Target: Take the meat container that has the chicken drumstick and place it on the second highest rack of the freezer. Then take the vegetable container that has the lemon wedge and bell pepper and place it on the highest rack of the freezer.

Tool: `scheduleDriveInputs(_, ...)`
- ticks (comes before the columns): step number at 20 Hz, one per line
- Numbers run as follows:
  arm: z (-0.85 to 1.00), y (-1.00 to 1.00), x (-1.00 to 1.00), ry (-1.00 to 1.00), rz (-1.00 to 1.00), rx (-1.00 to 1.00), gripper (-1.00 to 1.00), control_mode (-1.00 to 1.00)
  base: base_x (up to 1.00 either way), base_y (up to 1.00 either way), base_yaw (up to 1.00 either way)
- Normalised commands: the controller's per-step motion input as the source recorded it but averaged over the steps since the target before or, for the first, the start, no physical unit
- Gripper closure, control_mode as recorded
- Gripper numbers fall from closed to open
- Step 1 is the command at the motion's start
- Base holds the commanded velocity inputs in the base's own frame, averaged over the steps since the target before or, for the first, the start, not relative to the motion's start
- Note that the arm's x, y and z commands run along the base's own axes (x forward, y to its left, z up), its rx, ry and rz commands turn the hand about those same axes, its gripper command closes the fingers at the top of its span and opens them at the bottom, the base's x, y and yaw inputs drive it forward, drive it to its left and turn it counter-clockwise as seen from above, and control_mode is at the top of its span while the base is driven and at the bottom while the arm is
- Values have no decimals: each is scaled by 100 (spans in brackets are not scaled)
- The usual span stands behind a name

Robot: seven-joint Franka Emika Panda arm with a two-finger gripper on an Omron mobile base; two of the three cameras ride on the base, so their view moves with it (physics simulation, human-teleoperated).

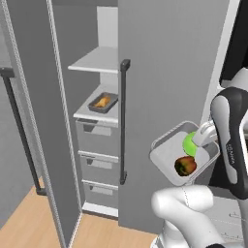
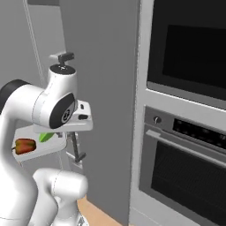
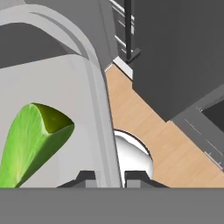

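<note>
The claw pinches the rim of the vegetable container, one finger on each side of its wall, carrying the lemon wedge and bell pepper in front of the freezer. The highest rack lies up and to the left, beyond the bar handle. The closed front panel beside the open freezer stands between them. The chicken drumstick already sits on the rack below.
</note>
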Motion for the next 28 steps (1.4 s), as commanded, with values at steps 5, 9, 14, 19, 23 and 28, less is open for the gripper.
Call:
scheduleDriveInputs(5, 0, 0, 0, 0, 0, 0, 100, 100, 0, 64, -39)
scheduleDriveInputs(9, 0, 0, 0, 0, 0, 0, 100, 100, 0, 71, -41)
scheduleDriveInputs(14, 0, 0, 0, 0, 0, 0, 100, 100, 0, 71, -39)
scheduleDriveInputs(19, 0, 0, 0, 0, 0, 0, 100, 100, 0, 64, -34)
scheduleDriveInputs(23, 0, 0, 0, 0, 0, 0, 100, 100, 0, 47, -29)
scheduleDriveInputs(28, 0, 0, 0, 0, 0, 0, 100, 100, 9, 24, -21)
